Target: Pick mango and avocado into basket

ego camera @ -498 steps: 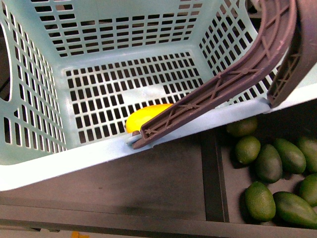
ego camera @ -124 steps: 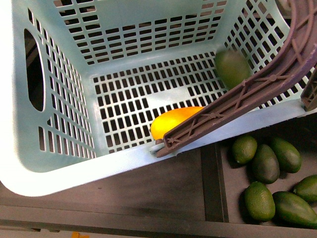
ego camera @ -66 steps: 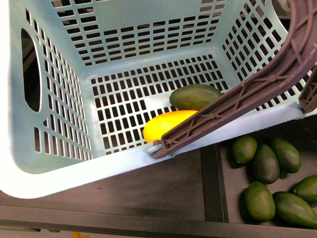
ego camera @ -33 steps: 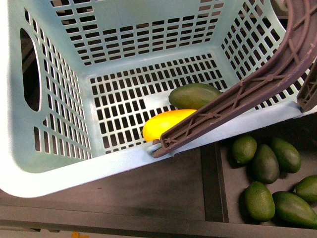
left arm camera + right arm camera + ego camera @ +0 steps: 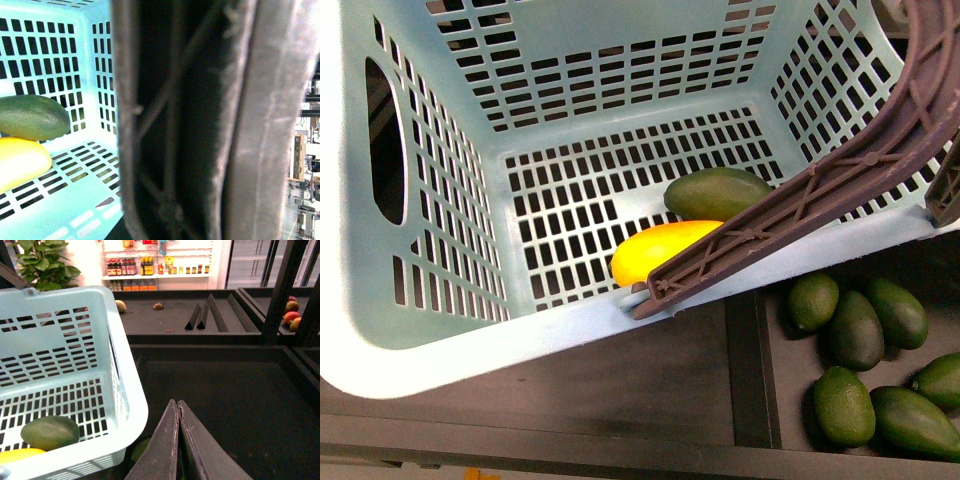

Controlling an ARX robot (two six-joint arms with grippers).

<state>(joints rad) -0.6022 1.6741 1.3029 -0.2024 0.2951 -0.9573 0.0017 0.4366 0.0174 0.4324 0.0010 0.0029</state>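
Surface: dark produce shelf (image 5: 660,380), store aisle behind.
Basket (image 5: 470,340): on shelf's left part.
Mango (image 5: 660,250): on basket floor at near wall, touching avocado (image 5: 717,192) behind it.
Loose avocados (image 5: 855,365): shelf's right bin.
Left gripper: unseen; state cannot be told.
Right gripper (image 5: 177,410): jaws closed, empty, outside basket.

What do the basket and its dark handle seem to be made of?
The basket looks like moulded plastic, light teal with a smooth, slightly glossy finish and regular slots. The handle seems to be harder brown plastic, matte, with moulded cross ribs.
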